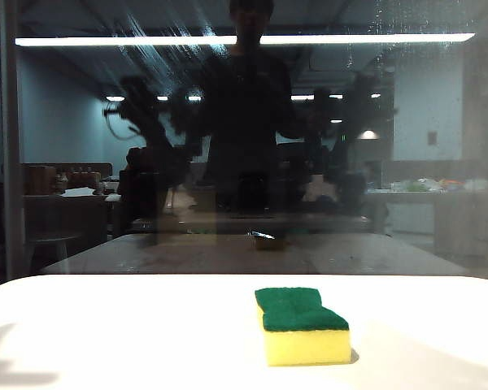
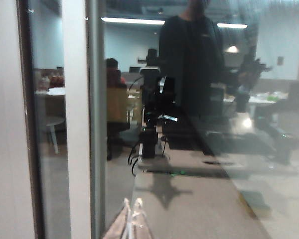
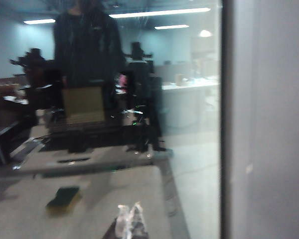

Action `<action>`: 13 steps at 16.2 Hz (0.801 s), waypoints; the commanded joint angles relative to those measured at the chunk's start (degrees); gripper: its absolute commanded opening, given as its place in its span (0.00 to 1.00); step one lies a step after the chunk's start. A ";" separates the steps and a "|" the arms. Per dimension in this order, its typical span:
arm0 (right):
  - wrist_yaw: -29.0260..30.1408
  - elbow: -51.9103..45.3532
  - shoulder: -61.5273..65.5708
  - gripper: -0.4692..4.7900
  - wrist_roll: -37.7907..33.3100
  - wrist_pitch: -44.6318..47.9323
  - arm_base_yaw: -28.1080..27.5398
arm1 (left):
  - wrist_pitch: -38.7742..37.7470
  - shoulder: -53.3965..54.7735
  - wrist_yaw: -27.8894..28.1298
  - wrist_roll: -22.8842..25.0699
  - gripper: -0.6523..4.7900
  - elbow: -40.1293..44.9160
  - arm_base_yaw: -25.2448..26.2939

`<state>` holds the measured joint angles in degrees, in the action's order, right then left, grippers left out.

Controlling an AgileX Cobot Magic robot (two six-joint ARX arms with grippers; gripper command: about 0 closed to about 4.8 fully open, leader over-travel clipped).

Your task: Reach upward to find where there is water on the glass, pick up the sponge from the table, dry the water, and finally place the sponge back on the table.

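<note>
The sponge [image 1: 301, 325], yellow foam with a dark green top, lies flat on the white table [image 1: 106, 333], right of the middle; in the right wrist view the sponge [image 3: 64, 196] sits well off to the side of my fingertips. Behind the table stands the dark reflective glass [image 1: 244, 162]. Faint whitish streaks of water [image 1: 159, 41] slant across its upper left, and fine droplets speckle the upper right. My left gripper [image 2: 131, 203] is shut and empty, raised near the pane's frame. My right gripper [image 3: 130, 206] is shut and empty above the table [image 3: 109, 194]. Neither gripper itself shows in the exterior view.
A dark vertical frame bar [image 1: 10, 138] runs down the left of the pane; a wide pale frame post [image 2: 77, 119] stands close to my left gripper, another post [image 3: 264, 119] near my right. The glass mirrors a standing person and both arms.
</note>
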<state>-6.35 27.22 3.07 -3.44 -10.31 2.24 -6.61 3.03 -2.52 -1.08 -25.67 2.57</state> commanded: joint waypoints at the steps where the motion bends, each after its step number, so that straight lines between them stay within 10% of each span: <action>1: -1.73 12.09 6.25 0.09 -0.90 -7.78 -0.04 | -2.67 7.26 -1.90 -0.09 0.11 -10.43 0.00; 13: 2.86 81.44 58.12 0.09 -4.09 -27.17 -0.02 | -19.17 58.95 -11.91 -4.37 0.11 -81.55 -0.02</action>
<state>-4.75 105.73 59.37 -7.29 -36.25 2.24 -25.91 60.95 -12.58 -4.97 -105.38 2.57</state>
